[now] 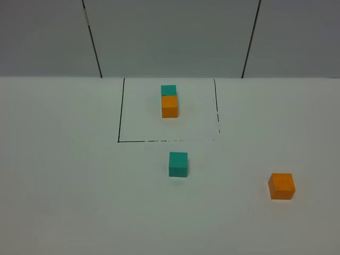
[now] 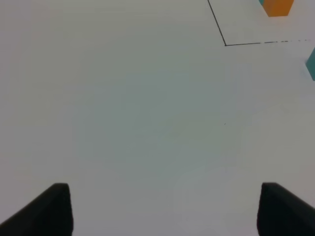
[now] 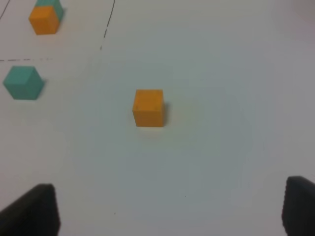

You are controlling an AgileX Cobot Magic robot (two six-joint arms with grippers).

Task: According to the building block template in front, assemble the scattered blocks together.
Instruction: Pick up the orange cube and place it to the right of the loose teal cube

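high view: building block template [image 1: 169, 99] at 12 o'clock on the white counter [image 1: 64, 186] – template teal cube [image 1: 168, 89] touching template orange cube [image 1: 169, 107], teal at 12 o'clock of orange, pair inside a thin black outline [image 1: 121, 109]; outline's near line and right line look broken in places
loose teal block [image 1: 178, 164] sits just outside the outline's near line, at 6 o'clock from the template, not touching it
loose orange block [image 1: 281, 186] is well apart, at about 4 o'clock from the loose teal block, on the right half of the counter
both loose blocks rest flat, each on its own
left hand [image 2: 163, 196]: fingers [image 2: 51, 211] spread wide, gripping nothing, bare counter between them; outline corner and template orange cube well ahead of it
right hand [image 3: 170, 194]: fingers spread wide too, gripping nothing; loose orange block lies ahead of it, roughly in line with the gap, clear of both fingers; loose teal block and template further off
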